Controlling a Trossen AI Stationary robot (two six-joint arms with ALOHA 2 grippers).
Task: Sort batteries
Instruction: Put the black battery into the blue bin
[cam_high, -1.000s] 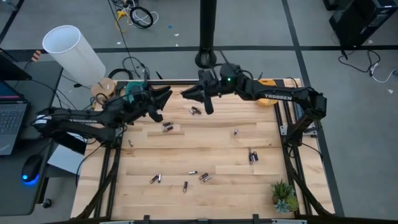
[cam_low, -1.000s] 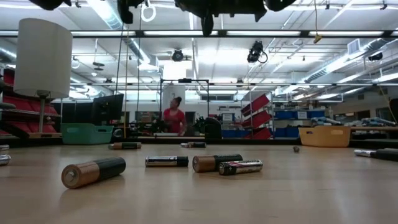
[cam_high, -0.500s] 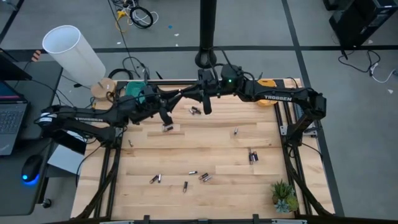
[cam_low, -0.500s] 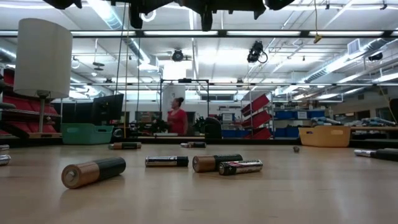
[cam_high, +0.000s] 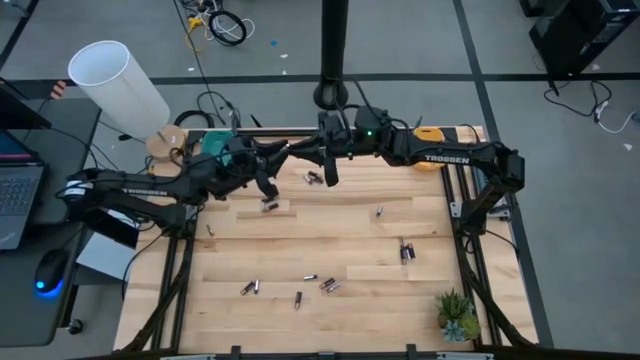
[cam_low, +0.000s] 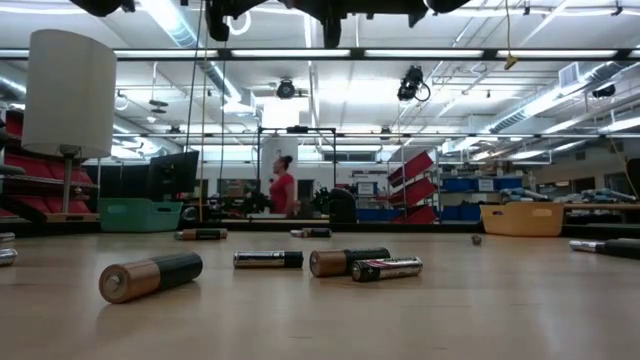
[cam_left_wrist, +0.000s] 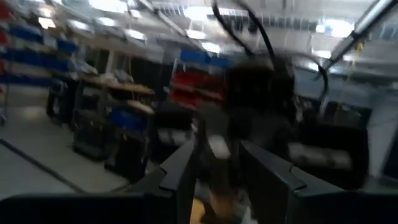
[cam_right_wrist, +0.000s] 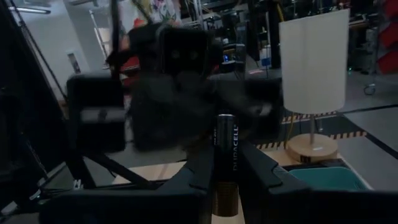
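From above, we see both arms meeting over the far edge of the tabletop (cam_high: 320, 245). The left gripper (cam_high: 268, 172) and the right gripper (cam_high: 322, 166) point at each other, close together with no visible gap between them. Batteries (cam_high: 268, 205) lie scattered on the wood: two just beneath the left gripper, a pair (cam_high: 313, 178) below the right gripper, one (cam_high: 379, 211) toward the right, a pair (cam_high: 407, 251) farther right, and a loose row (cam_high: 300, 287) across the near half. A teal tray (cam_high: 217, 143) sits at the far left corner, an orange tray (cam_high: 430, 133) at the far right, a white lamp (cam_high: 118, 82) beyond the left corner, a small plant (cam_high: 455, 312) at the near right corner.

At table height, we see four batteries up close: a copper-topped one (cam_low: 150, 276), a slim dark one (cam_low: 268, 259), another copper-topped (cam_low: 348, 261) and a black one (cam_low: 386, 268) touching it. Both arms show only as dark shapes along the upper edge. A person (cam_low: 281, 187) in red stands far back in the room.

In the left wrist view, the left fingers (cam_left_wrist: 180, 174) stand apart; the picture is too smeared for us to tell what, if anything, sits between them.

In the right wrist view, the right fingers (cam_right_wrist: 261, 168) are closed on an upright black battery (cam_right_wrist: 226, 163), with the left arm just beyond it.
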